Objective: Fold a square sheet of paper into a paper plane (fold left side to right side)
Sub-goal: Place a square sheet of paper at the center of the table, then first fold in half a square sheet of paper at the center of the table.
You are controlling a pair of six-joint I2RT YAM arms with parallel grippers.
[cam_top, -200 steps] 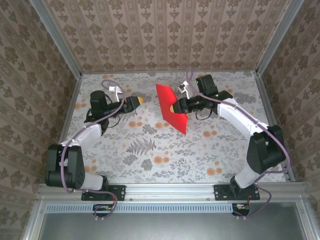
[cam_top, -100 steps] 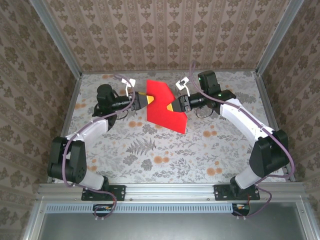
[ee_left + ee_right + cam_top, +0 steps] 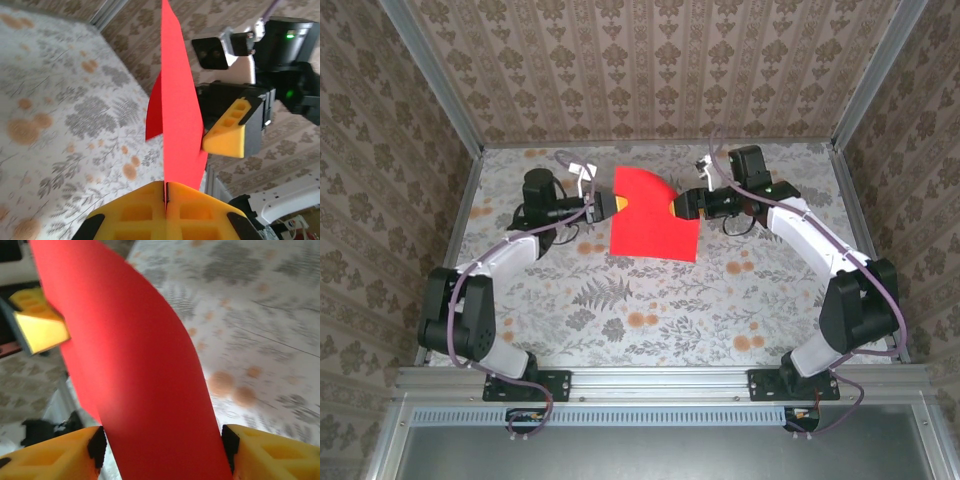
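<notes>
one red sheet [image 3: 653,216], two hands

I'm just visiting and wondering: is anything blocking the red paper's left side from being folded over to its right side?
Nothing visible is. The square sheet of paper hangs above the floral table, pinched by the left gripper and between the open fingers of the right gripper, with open air around it.

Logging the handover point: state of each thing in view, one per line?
Thin bright red square sheet of paper: off the table, bowed, held at its left edge by the left gripper.
Left gripper: shut on the sheet's edge.
Right gripper: fingers either side of the sheet, open.
Floral-print table: flat, carrying no paper.
</notes>
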